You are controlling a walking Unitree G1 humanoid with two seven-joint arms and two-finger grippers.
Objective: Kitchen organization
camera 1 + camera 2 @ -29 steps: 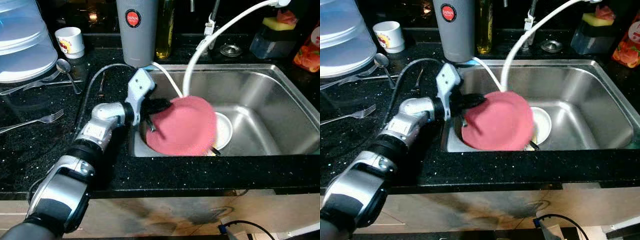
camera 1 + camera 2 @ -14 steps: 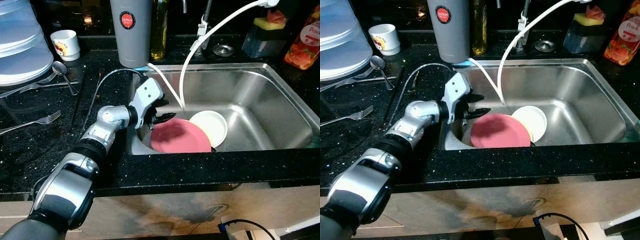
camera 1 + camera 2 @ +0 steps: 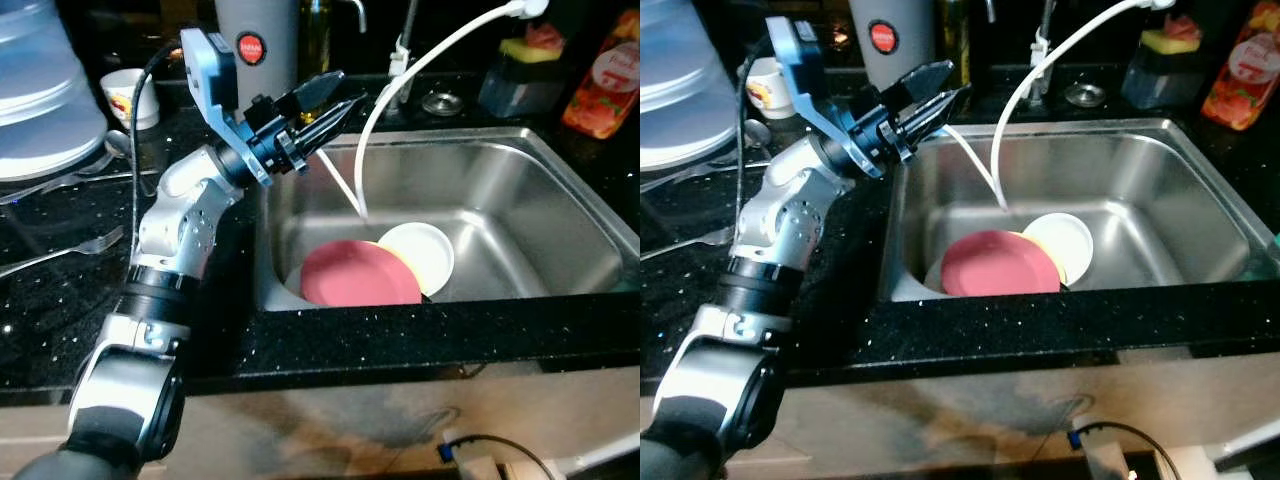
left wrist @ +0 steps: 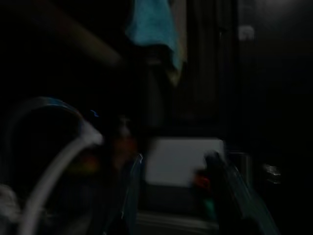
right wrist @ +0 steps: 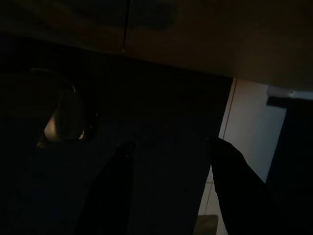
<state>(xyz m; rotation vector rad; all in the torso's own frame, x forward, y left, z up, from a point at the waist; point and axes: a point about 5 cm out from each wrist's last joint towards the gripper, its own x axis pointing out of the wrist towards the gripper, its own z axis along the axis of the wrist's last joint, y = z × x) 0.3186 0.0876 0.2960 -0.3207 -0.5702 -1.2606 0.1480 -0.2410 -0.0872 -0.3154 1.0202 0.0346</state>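
The steel sink [image 3: 520, 200] holds a pink plate [image 3: 358, 275] overlapping a white plate [image 3: 425, 252]. The left end effector [image 3: 335, 98], released and empty, has lifted from the plate to above the sink's corner.

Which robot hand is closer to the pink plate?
Left. The left gripper is raised above the sink's back left corner, up and away from the pink plate. The right gripper hangs idle somewhere dark.
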